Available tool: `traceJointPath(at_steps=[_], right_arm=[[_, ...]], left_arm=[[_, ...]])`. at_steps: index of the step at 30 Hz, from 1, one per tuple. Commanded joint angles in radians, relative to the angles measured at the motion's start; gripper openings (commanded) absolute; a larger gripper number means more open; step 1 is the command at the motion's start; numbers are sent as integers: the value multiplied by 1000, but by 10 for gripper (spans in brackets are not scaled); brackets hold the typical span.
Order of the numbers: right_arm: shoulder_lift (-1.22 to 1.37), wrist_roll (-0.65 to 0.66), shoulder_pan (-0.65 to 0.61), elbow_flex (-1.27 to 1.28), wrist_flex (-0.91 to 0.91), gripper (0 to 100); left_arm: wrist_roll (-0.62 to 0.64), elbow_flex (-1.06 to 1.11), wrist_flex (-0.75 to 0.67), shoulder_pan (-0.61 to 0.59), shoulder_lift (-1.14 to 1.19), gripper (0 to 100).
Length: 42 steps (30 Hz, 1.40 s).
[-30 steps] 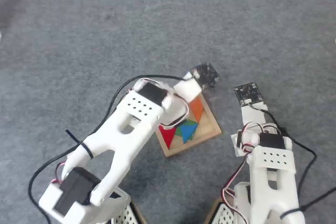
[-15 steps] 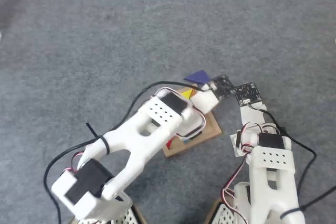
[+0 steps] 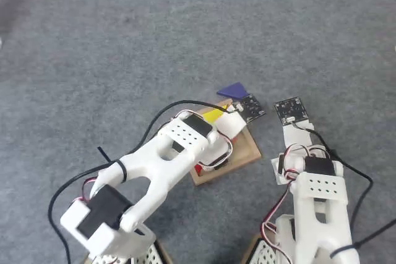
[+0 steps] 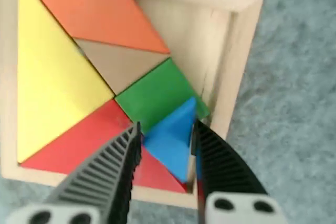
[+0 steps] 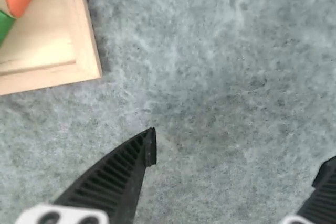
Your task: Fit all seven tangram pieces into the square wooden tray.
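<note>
The square wooden tray (image 4: 239, 51) holds a yellow triangle (image 4: 52, 77), an orange parallelogram (image 4: 94, 11), a tan triangle (image 4: 118, 64), a green square (image 4: 155, 93) and a red triangle (image 4: 89, 142). A blue triangle (image 4: 173, 137) lies tilted over the green and red pieces, with my left gripper (image 4: 165, 129) shut on it. In the high view the left arm (image 3: 185, 137) covers most of the tray (image 3: 247, 153). A dark blue triangle (image 3: 234, 91) lies on the carpet just beyond it. My right gripper (image 5: 236, 161) hangs open over bare carpet beside a tray corner (image 5: 79, 30).
Grey carpet covers the whole table. The right arm (image 3: 312, 180) stands to the right of the tray, with its camera board (image 3: 291, 110) near the left arm's board (image 3: 250, 108). A strip of bare tray floor (image 4: 210, 40) shows along the rim beside the green square.
The left arm shifted a little to the right over the tray, then came down. The shift uncovered the dark blue triangle beyond the tray. The right arm stayed put.
</note>
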Motion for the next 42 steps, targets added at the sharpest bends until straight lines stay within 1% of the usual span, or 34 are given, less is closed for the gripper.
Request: traceJointPath(at_steps=[1, 9, 15, 22, 26, 30, 33, 37, 42], right_arm=[[-5, 8, -7, -11, -13, 457], [-5, 8, -7, -11, -15, 457], [-5, 8, -7, -11, -15, 457], [-5, 8, -7, -11, -15, 457], [-5, 8, -7, -9, -15, 457], [-5, 8, -7, -8, -15, 457], [-5, 8, -7, -8, -15, 457], [-5, 8, -7, -8, -15, 457], [-5, 8, -7, -8, -15, 457]], left_arm=[[-29, -2, 8, -6, -23, 160], [-31, -12, 15, -3, -25, 160], [-74, -76, 132, -2, -34, 160], [-74, -91, 195, 32, -253, 160], [-54, -81, 163, -2, -298, 161], [-20, -4, 9, -52, -247, 161], [-17, 22, -64, -48, -158, 161], [-17, 21, -86, -35, -69, 160], [-17, 50, -48, 6, -91, 160]])
